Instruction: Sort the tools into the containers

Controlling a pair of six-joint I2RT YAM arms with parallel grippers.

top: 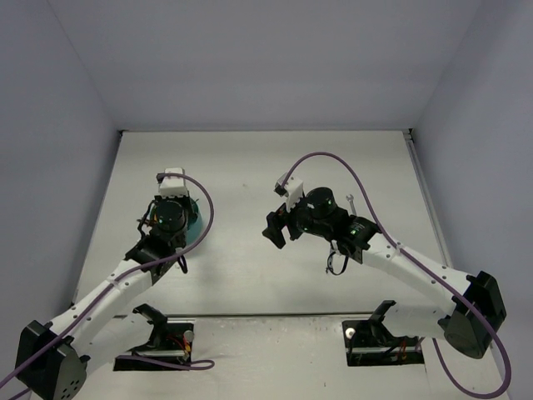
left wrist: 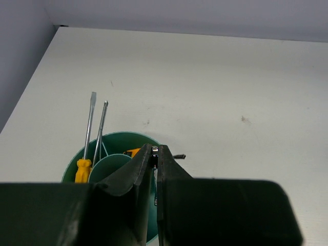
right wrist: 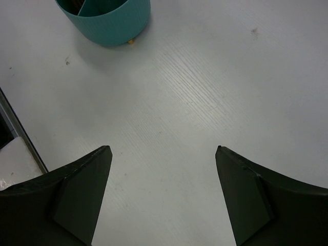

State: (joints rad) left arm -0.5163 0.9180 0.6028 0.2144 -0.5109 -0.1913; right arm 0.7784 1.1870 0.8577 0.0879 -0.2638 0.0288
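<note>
A white table (top: 250,167) with faint wood grain and small dark specks (left wrist: 245,119) meets pale lilac walls (top: 266,58).

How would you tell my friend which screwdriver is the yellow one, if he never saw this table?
On the white table, find the round teal bowl under the left gripper. Two thin screwdrivers lean out over its rim. Yours is the screwdriver nearer the side wall: its yellow handle shows and its tip is flat and wide, while the other screwdriver hides its handle.
</note>
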